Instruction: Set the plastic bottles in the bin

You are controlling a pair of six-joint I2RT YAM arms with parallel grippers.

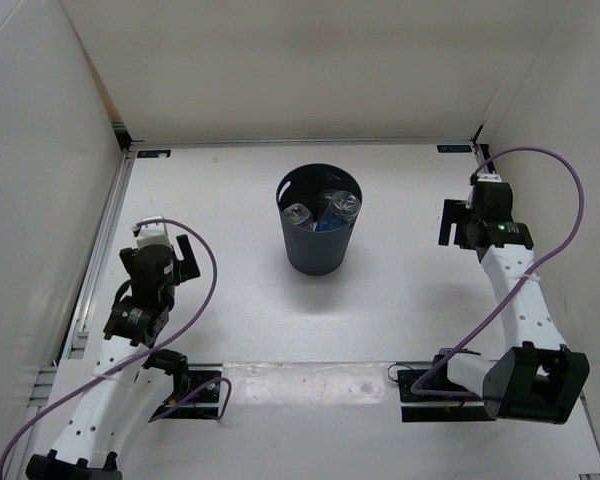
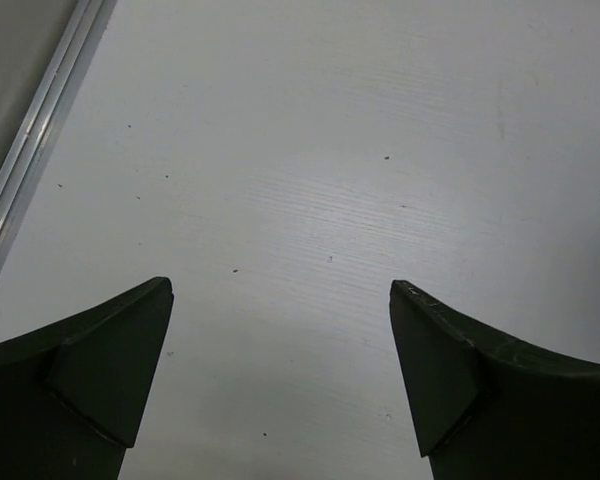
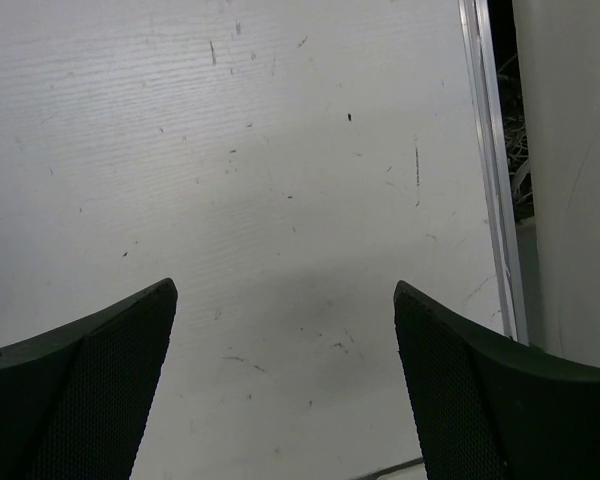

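Top external: plastic bottles (image 1: 330, 208) sit inside bin (image 1: 318, 256); left gripper (image 2: 280, 290) and right gripper (image 3: 285, 290) gape empty.

white table (image 1: 240, 200), white walls (image 1: 280, 70), perhaps board

White table (image 1: 230, 310), white walls (image 1: 280, 60)

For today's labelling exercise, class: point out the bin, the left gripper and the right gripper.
bin (image 1: 318, 252): top external view, on its dark outer wall.
left gripper (image 2: 280, 287): left wrist view, midway between its open fingertips.
right gripper (image 3: 285, 286): right wrist view, midway between its open fingertips.
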